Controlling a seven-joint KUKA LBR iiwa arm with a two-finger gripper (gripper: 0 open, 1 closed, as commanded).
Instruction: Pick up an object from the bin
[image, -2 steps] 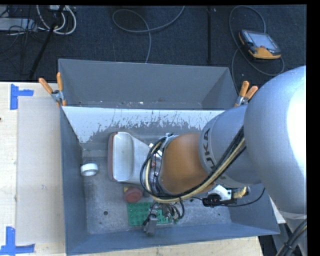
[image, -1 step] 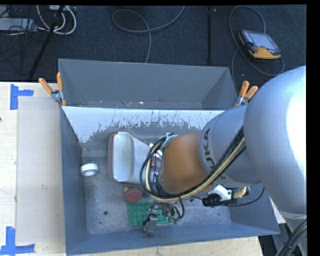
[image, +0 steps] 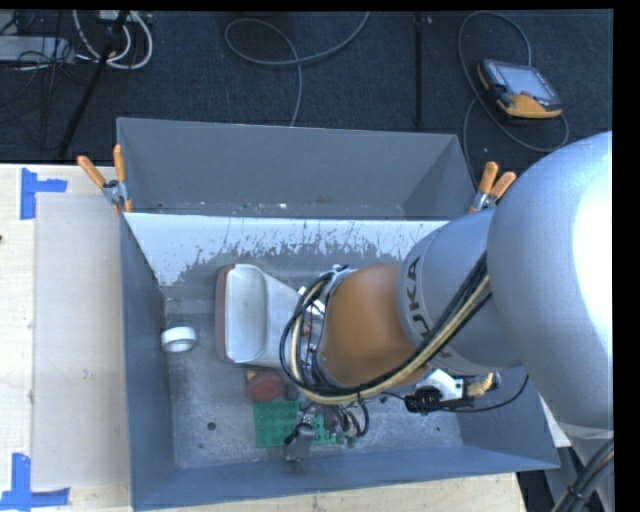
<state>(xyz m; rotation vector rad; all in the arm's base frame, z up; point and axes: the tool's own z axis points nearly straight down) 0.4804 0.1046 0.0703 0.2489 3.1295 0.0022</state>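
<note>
Green circuit board (image: 268, 424), flat on the bin (image: 200, 465) floor near the front wall, a little left of the middle: this is the thing the tool (image: 299, 442) is over. The tool stands at the board's right end, low against it, under the orange cover (image: 365, 325) of the wrist. Whether it is open or closed, or touching the board, I cannot tell, since the wrist and its dark cables (image: 296, 345) hide most of it. Nothing can be seen gripped in it.

The arm (image: 560, 290), pale grey and bulky, reaches in from the right and covers much of the bin's right half.

Just behind the board lies a small red round thing (image: 265, 384), close to the board's far edge. Behind that, toward the middle of the bin, sits a white rectangular plastic tub (image: 245, 312), with a reddish edge along its left side; the wrist cables overlap its right side. A small white round cap (image: 180, 340) lies apart, to the left of the tub, near the left wall. The floor is speckled grey metal.
</note>
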